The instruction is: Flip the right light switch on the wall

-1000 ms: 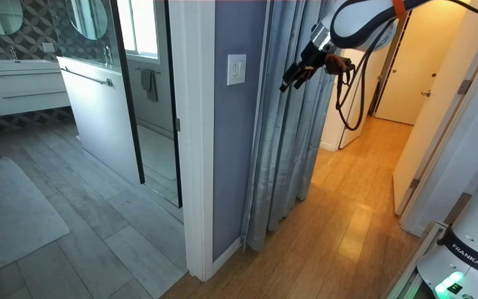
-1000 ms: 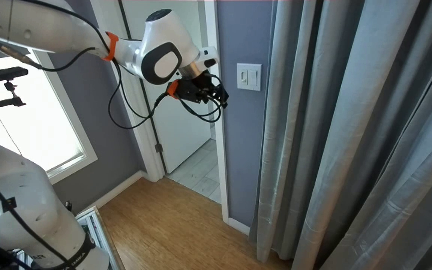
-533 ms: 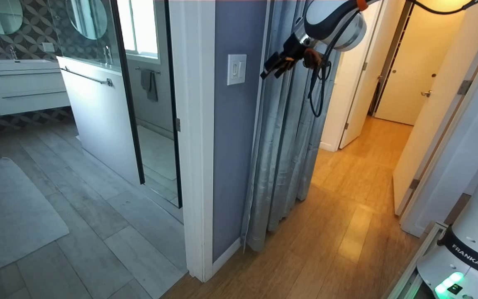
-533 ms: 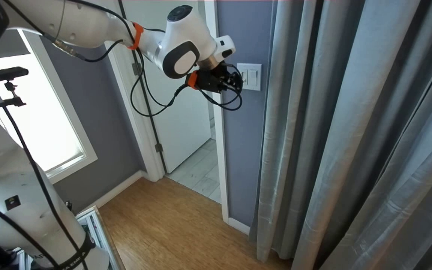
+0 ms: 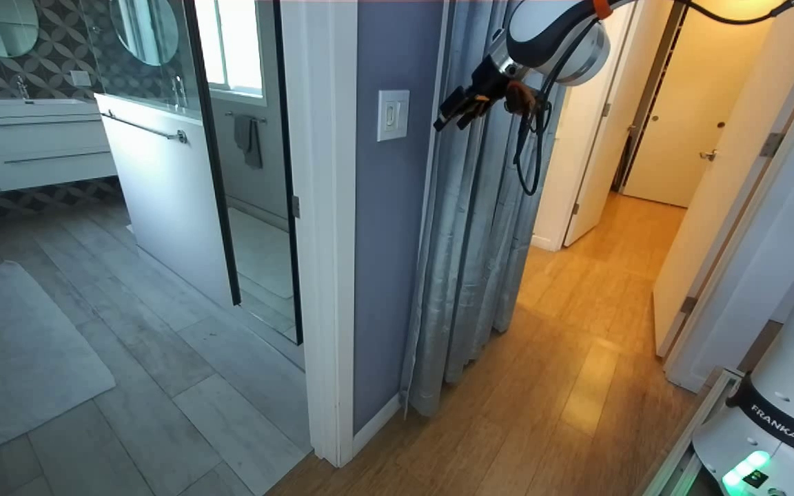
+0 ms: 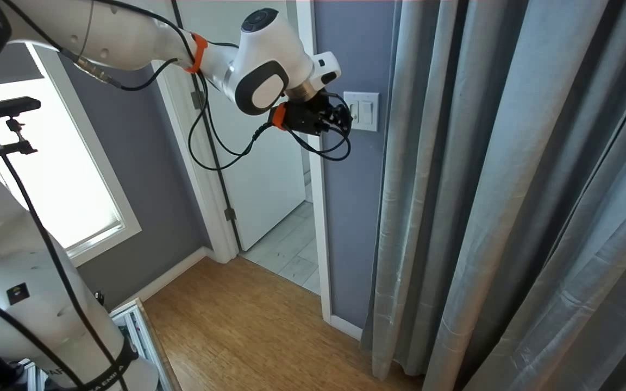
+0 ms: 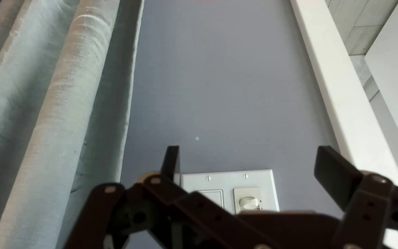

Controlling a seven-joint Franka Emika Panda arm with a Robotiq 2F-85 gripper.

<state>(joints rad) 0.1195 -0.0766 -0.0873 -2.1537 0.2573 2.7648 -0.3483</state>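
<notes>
The white switch plate (image 5: 382, 134) is mounted on the blue-grey wall (image 5: 390, 262). In an exterior view, the right light switch (image 6: 366, 113) is a flat rocker beside a small knob on the left. The wrist view is upside down, so the rocker (image 7: 214, 197) shows left of the round knob (image 7: 249, 203); the gripper's linkage hides the plate's lower part. My gripper (image 5: 449, 125) is open and empty. In an exterior view, the gripper (image 6: 345, 117) overlaps the plate's left edge. In the wrist view, the open fingers (image 7: 249, 157) straddle the plate's outline.
A grey pleated curtain (image 5: 480, 227) hangs right beside the plate. White door trim (image 5: 321, 241) stands on the plate's other side, with a bathroom doorway beyond. A loose cable (image 6: 340, 157) loops below the gripper.
Over the first half second my gripper moved toward the switch plate and slightly up, coming to overlap the plate's left edge in an exterior view. Since then it has barely moved.
</notes>
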